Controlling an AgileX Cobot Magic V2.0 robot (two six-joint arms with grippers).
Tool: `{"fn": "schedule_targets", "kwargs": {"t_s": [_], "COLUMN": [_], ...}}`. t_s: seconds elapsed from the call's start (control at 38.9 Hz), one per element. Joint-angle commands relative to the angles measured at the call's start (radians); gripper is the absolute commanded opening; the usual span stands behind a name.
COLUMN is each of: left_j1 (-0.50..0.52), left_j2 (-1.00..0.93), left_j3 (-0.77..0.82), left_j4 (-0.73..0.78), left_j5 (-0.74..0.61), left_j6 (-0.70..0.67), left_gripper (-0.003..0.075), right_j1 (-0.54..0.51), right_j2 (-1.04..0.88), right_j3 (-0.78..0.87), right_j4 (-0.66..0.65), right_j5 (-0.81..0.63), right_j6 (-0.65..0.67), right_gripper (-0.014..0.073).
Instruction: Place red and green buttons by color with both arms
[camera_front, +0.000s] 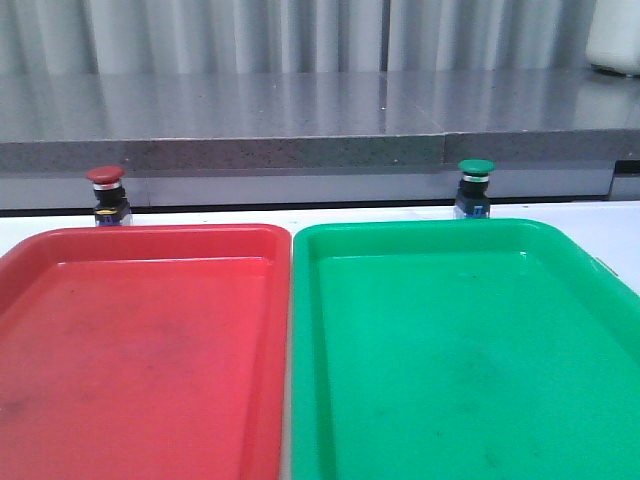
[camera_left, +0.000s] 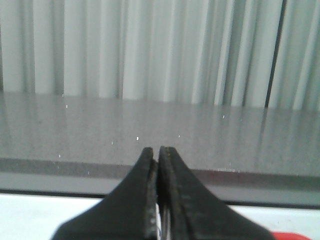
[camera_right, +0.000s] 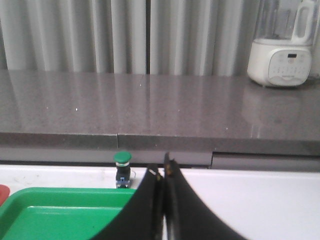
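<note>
The red button (camera_front: 106, 193) stands upright on the white table just behind the red tray (camera_front: 140, 345), near its far left corner. The green button (camera_front: 475, 186) stands upright behind the green tray (camera_front: 460, 350); it also shows in the right wrist view (camera_right: 122, 169). Neither arm shows in the front view. My left gripper (camera_left: 158, 150) is shut and empty, facing the grey counter. My right gripper (camera_right: 162, 165) is shut and empty, to the right of the green button and nearer the camera. The green tray's corner (camera_right: 60, 212) lies beneath it.
A grey stone counter (camera_front: 320, 115) runs along the back with grey curtains behind it. A white appliance (camera_right: 283, 57) stands on the counter at the right. A sliver of the red tray (camera_left: 295, 235) shows in the left wrist view. Bare white table (camera_right: 260, 200) lies right of the green tray.
</note>
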Motion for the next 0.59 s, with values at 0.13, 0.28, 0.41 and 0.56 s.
{"fn": "schedule_targets", "kwargs": {"t_s": [0.13, 0.28, 0.41, 0.56], "left_j1": [0.000, 0.000, 0.000, 0.000], "left_j2": [0.180, 0.190, 0.190, 0.190], "left_j3": [-0.095, -0.095, -0.095, -0.095], "left_j4": [0.002, 0.002, 0.002, -0.007], "left_j5": [-0.048, -0.050, -0.050, -0.050], "left_j6": [-0.013, -0.013, -0.013, -0.013], "left_gripper": [-0.0020, -0.0015, 0.0125, 0.0547], "right_j1": [-0.007, -0.007, -0.007, -0.007], "right_j2": [0.236, 0.271, 0.271, 0.271], "right_j3": [-0.130, -0.131, -0.131, -0.131], "right_j4": [0.040, 0.040, 0.040, 0.040], "right_j5": [-0.029, -0.038, -0.040, -0.040], "right_j6": [-0.007, -0.007, -0.007, -0.007], "right_gripper": [-0.0057, -0.0029, 0.0228, 0.0592]}}
